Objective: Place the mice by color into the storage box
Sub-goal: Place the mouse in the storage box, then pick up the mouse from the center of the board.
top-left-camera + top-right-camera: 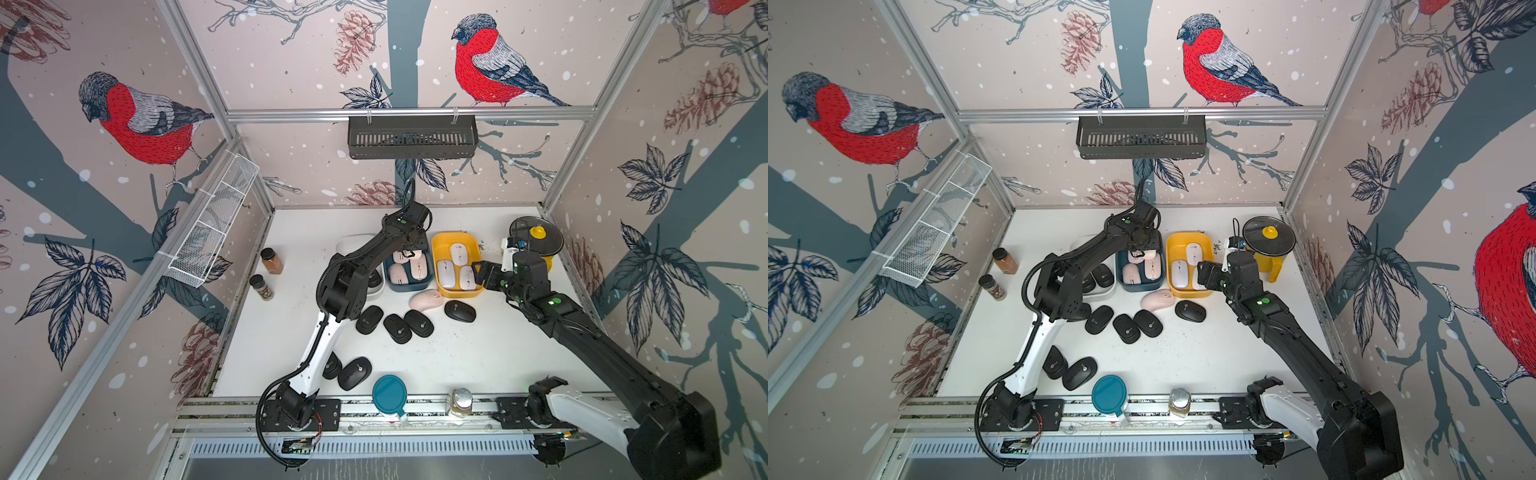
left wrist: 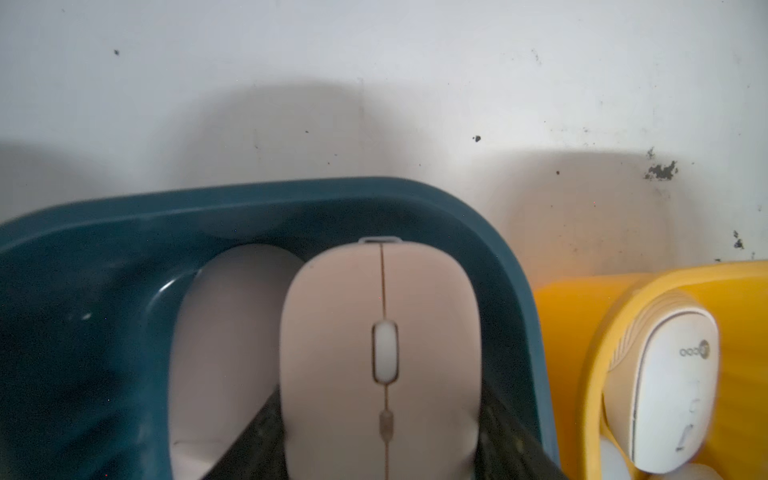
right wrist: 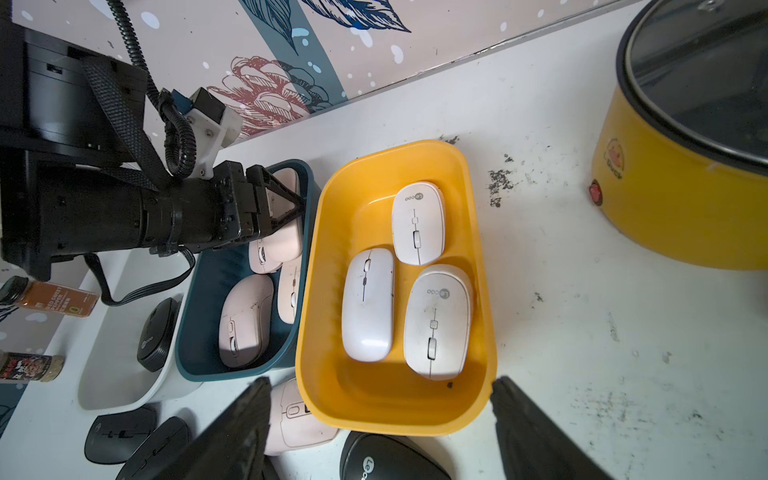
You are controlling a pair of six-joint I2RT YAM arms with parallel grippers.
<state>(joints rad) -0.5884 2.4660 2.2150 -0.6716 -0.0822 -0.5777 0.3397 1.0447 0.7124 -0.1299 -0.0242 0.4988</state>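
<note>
Your left claw [image 1: 409, 252] is letting go of a pink mouse [image 2: 380, 353] in the dark-blue box [image 1: 409, 287], mid-frame in both top views. Your right claw [image 3: 380, 384] hangs spread, empty.

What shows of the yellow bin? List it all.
The yellow bin is a glossy plastic tub, a rounded rectangle with an open top, upright on the white table. Three white mice lie inside, leaving its near end bare. It stands between the blue bin, close alongside, and the yellow pot, apart. A pink mouse lies on the table by its near corner. The right gripper hovers over that end, jaws open.
</note>
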